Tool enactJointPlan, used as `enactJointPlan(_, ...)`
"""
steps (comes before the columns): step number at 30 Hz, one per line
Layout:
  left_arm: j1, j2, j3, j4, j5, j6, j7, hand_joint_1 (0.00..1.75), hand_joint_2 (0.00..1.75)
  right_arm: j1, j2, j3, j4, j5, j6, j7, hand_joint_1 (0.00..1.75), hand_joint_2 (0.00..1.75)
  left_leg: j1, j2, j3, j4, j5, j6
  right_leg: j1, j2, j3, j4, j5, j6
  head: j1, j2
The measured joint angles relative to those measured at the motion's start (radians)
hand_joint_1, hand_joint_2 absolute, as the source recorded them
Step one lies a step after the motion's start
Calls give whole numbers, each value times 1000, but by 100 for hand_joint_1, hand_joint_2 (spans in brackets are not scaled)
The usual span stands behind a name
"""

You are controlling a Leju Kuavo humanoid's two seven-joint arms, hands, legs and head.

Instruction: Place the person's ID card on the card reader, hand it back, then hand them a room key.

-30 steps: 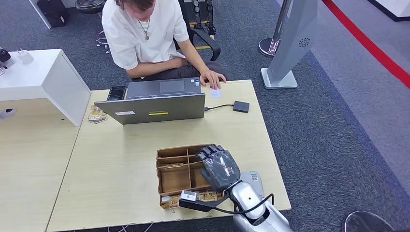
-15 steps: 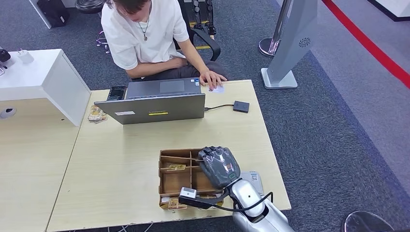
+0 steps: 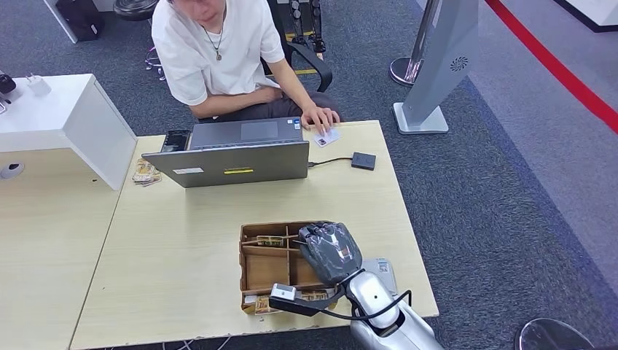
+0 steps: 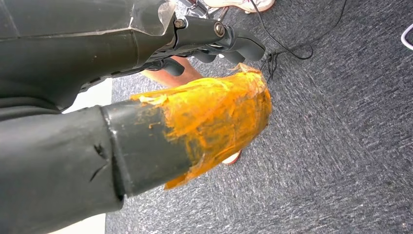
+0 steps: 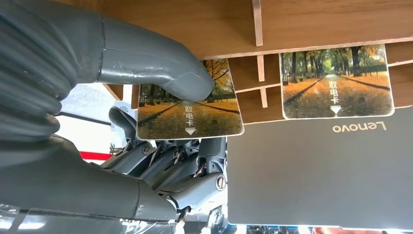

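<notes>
My right hand (image 3: 331, 251) reaches into the right side of the brown wooden divided tray (image 3: 251, 271) near the table's front edge. In the right wrist view the thick grey thumb (image 5: 160, 68) presses a room key card (image 5: 195, 119), printed with an autumn avenue, against the dark fingers (image 5: 160, 161) behind it. A second key card (image 5: 336, 83) lies in the tray (image 5: 316, 19). At the far edge a person's hand (image 3: 321, 118) rests on the pale ID card (image 3: 327, 136). The black card reader (image 3: 364, 160) sits just right of it. My left hand (image 4: 214, 112) hangs over the carpet, holding nothing.
A grey laptop (image 3: 233, 157) stands open between the tray and the seated person (image 3: 218, 51), its cable running to the reader. A grey pad (image 3: 382, 273) lies beside my right arm. A white cabinet (image 3: 65, 120) borders the table's left side.
My right hand has curled down into the tray and drawn slightly toward me; the tray has shifted a little right. The person's hand has nudged the ID card.
</notes>
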Motion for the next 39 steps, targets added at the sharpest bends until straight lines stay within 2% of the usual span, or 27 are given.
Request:
enactJointPlan(9, 0, 0, 0, 0, 13, 3, 0, 0, 0, 21, -3, 1, -61, 35, -35, 1, 174, 175, 0, 0, 0, 0, 0, 0, 0, 0, 0, 0, 0, 0, 0, 0)
enactJointPlan(19, 0, -1, -1, 0, 28, 11, 3, 0, 0, 83, -22, 1, -236, 118, -76, 8, 175, 175, 0, 0, 0, 0, 0, 0, 0, 0, 0, 0, 0, 0, 0, 0)
enactJointPlan(28, 0, -4, -1, 0, 30, 14, 4, 0, 0, 136, -25, -21, -408, 148, -77, -55, 175, 175, 0, 0, 0, 0, 0, 0, 0, 0, 0, 0, 0, 0, 0, 0)
enactJointPlan(39, 0, -4, -9, 0, 10, 15, 4, 0, 0, 106, 7, -57, -449, 166, -76, -87, 175, 175, 0, 0, 0, 0, 0, 0, 0, 0, 0, 0, 0, 0, 0, 0)
